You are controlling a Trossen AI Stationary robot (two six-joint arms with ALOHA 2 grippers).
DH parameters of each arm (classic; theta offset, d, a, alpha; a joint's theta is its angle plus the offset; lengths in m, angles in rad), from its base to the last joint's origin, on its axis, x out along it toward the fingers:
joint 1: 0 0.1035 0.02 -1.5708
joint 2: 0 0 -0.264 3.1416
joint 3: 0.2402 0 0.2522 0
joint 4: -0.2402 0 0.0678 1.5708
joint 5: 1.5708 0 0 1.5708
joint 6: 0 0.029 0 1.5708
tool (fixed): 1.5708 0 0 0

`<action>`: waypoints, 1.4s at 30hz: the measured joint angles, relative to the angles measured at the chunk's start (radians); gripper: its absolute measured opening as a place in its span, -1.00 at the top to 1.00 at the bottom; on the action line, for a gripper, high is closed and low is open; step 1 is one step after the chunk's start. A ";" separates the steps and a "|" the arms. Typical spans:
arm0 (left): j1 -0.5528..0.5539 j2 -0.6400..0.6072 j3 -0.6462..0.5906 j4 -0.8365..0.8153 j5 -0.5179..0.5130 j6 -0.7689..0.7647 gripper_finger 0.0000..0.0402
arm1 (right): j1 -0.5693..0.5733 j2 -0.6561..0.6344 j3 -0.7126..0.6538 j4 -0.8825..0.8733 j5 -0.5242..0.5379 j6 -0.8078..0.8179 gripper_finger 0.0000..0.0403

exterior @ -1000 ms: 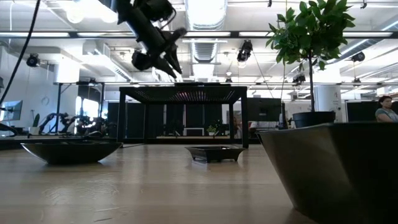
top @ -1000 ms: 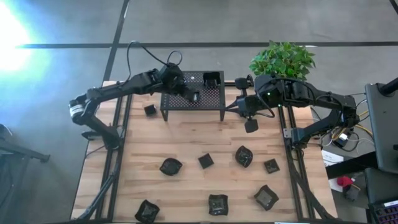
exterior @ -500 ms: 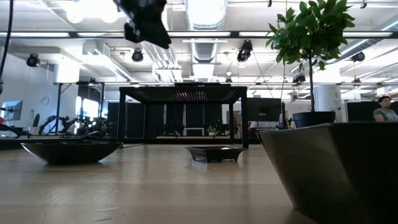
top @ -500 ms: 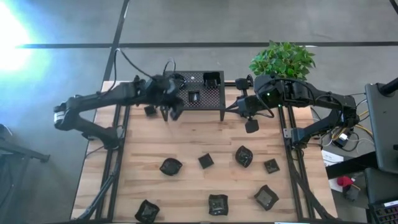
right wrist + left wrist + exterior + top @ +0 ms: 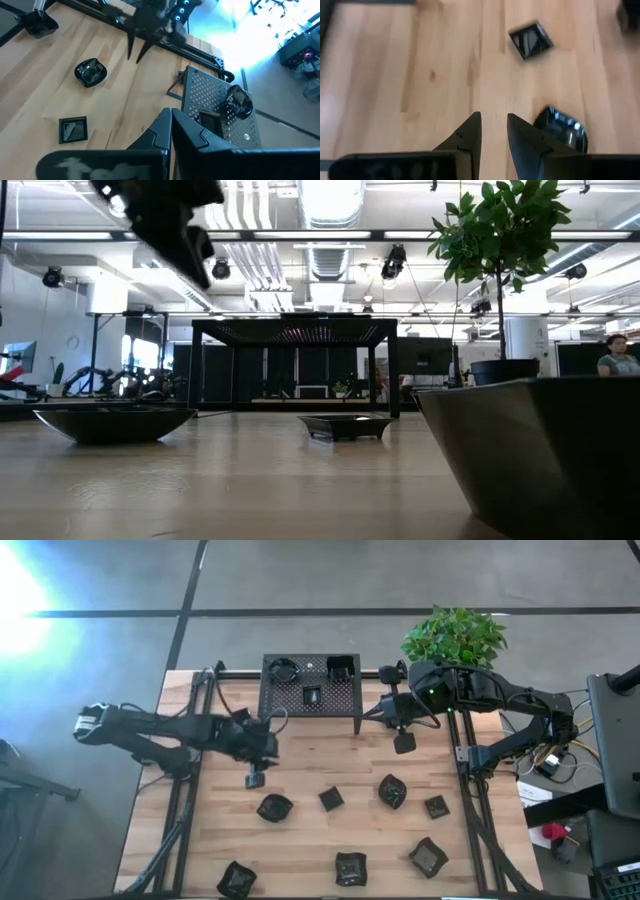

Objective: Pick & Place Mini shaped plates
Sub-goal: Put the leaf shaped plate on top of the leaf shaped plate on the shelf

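Several mini shaped plates lie flat on the wooden table, among them a rounded one point(image 5: 274, 807) and a square one point(image 5: 331, 799). Three more sit on top of the black perforated rack point(image 5: 310, 710) at the far edge. My left gripper point(image 5: 255, 779) hangs open and empty over the table, in front of the rack's left corner. It slants down, just short of the rounded plate point(image 5: 560, 131), with the square plate point(image 5: 531, 40) farther ahead. My right gripper point(image 5: 404, 741) stays shut and empty in the air beside the rack's right end.
A potted plant point(image 5: 453, 635) stands at the far right corner behind my right arm. More plates lie toward the near edge point(image 5: 351, 867), point(image 5: 428, 856), point(image 5: 236, 879). Bare wood lies between the rack and the plates. Black frame rails run along both table sides.
My left gripper has swung off the rack top toward the table's near and left side, sinking a little and rolling about its own line. It has stayed open. A small plate stays on the rack where the gripper was.
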 joint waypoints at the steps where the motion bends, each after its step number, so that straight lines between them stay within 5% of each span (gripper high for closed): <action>1: -0.004 0.000 -0.025 0.019 0.001 0.001 0.57 | 0.000 0.000 0.000 0.000 0.000 0.000 0.96; 18: -0.071 0.075 -0.379 0.455 0.149 -0.060 0.57 | 0.000 0.000 0.000 0.002 0.000 0.019 0.96; 42: -0.136 0.208 -0.373 0.524 0.159 -0.159 0.57 | 0.000 0.000 0.000 0.001 0.001 -0.011 0.96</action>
